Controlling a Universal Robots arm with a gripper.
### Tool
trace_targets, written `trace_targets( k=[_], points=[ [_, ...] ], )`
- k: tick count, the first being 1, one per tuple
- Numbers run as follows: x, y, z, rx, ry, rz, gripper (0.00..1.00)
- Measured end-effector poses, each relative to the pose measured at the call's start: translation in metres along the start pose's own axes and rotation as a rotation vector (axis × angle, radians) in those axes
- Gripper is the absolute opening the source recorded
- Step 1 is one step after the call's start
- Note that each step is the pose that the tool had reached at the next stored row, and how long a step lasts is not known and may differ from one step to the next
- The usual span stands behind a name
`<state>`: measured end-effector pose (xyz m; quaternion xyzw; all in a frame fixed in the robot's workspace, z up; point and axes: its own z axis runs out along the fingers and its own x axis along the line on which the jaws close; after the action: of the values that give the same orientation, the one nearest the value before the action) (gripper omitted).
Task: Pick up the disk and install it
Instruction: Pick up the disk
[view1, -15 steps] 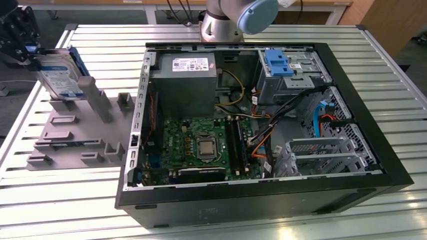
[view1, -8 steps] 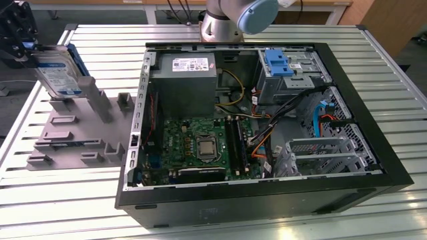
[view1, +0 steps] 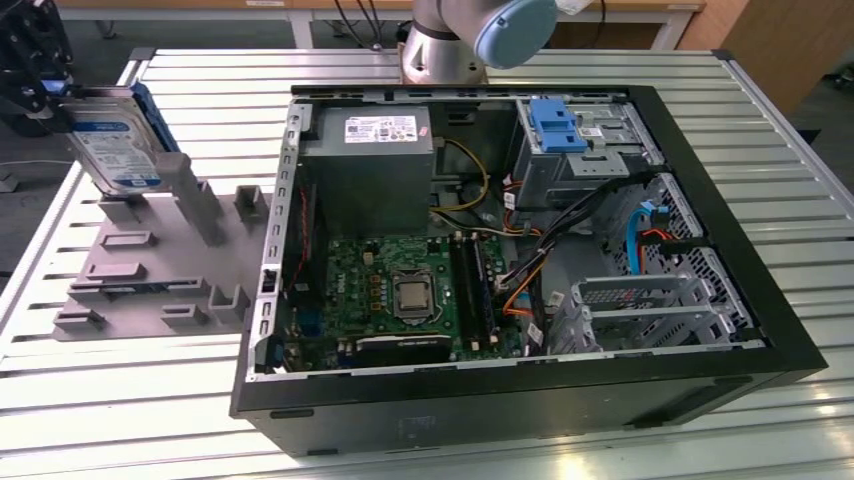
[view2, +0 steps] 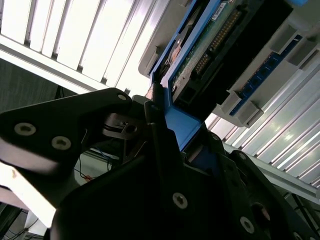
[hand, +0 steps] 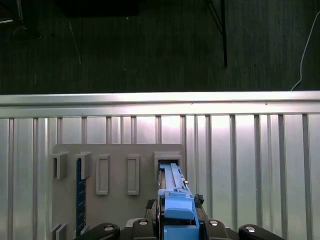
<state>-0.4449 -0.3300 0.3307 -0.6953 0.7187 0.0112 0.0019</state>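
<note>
**A:** Exterior view first: the disk (view1: 118, 140) is at that view's far left. It stands on edge and leans a little over the grey holder plate (view1: 147, 255), well apart from the open computer case (view1: 747, 335).

**B:** And the gripper (hand: 174, 204)?

**A:** Narrow, and clamped on the disk. In the first wrist view the end of the blue carrier sits between the jaws. From there the hard drive runs down to one slot (hand: 167, 159) of the plate.

**B:** Is it out of the slot?

**A:** I cannot tell. Its lower end is at the slot's mouth, either touching or just clear. I judge this to be the pick-up step: the grasp is made and the installing is not begun.

**B:** What does a move from here call for?

**A:** As I read it, a straight pull along the slot's line, so the carrier does not catch on the slot's walls. It also needs a firm hold, since the drive is gripped by one thin end. The lone blue memory module, standing a few slots off in the same plate, should stay untouched.

**B:** And at the case?

**A:** The drive cage (view1: 587, 140) sits in the near right corner with cables (view1: 587, 210) just beside it. Going in would call for square alignment and keeping clear of those cables.
</note>
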Motion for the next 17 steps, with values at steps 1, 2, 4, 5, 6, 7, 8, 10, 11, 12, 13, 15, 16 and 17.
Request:
trace_targets(
  k=[1, 2, 4, 5, 6, 7, 8, 10, 11, 12, 13, 15, 16, 17],
  points=[
    [0.0000, 0.0000, -0.0001, -0.0001, 0.0000, 0.000, 0.36],
    [0.0000, 0.0000, -0.0006, -0.0003, 0.0002, 0.000, 0.36],
    [-0.0001, 0.0000, -0.0017, -0.0003, 0.0001, 0.000, 0.36],
    [0.0000, 0.0001, -0.0024, -0.0002, 0.0001, 0.000, 0.36],
    [-0.0001, 0.0001, -0.0031, -0.0001, 0.0000, 0.000, 0.36],
    [-0.0001, 0.0001, -0.0036, 0.0000, 0.0000, 0.000, 0.36],
    [-0.0001, 0.0001, -0.0040, 0.0001, -0.0002, 0.000, 0.36],
    [-0.0001, 0.0001, -0.0052, -0.0002, -0.0002, 0.000, 0.36],
    [-0.0001, 0.0001, -0.0060, -0.0002, -0.0002, 0.000, 0.36],
    [-0.0001, 0.0001, -0.0068, -0.0002, -0.0003, 0.000, 0.36],
    [-0.0001, 0.0001, -0.0075, -0.0001, -0.0003, 0.000, 0.36],
    [-0.0002, 0.0001, -0.0091, -0.0001, -0.0003, 0.000, 0.36],
    [-0.0002, 0.0001, -0.0099, -0.0001, -0.0003, 0.000, 0.36],
    [-0.0002, 0.0001, -0.0108, 0.0000, -0.0003, 0.000, 0.36]
  ],
)
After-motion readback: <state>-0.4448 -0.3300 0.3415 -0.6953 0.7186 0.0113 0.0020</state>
